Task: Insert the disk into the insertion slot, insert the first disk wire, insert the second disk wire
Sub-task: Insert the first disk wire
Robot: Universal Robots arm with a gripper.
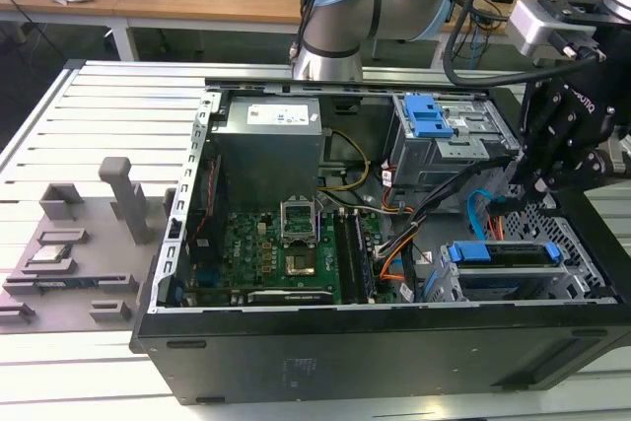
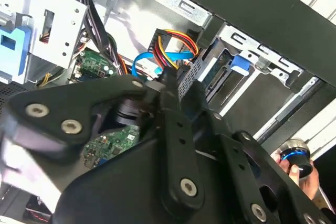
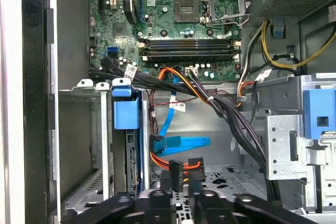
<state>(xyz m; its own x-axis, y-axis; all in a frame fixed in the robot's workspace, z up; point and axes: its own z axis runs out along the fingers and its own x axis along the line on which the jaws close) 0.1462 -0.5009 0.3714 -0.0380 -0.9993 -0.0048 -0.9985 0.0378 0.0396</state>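
— Where's the silver hard drive in its bright blue plastic frame (image 1: 498,252)?
— Seated in the silver perforated sheet-metal cage (image 1: 444,288), near right of the open black computer case (image 1: 345,362).
— And the black gripper (image 3: 182,190)?
— Just beyond, jaws nearly closed on a black plug on orange and red wires (image 3: 176,174), beside a flat blue cable (image 3: 181,142). Farther back stands a grey cage with blue latches (image 1: 434,130).

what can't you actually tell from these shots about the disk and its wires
Ports of the disk: first wrist view, it sits edge-on in the slot, its end behind the end effector.
Where the red-yellow wires end: second wrist view, the end effector's body covers it.
Ends of the blue cable: exterior view, lost behind the end effector and the slot.
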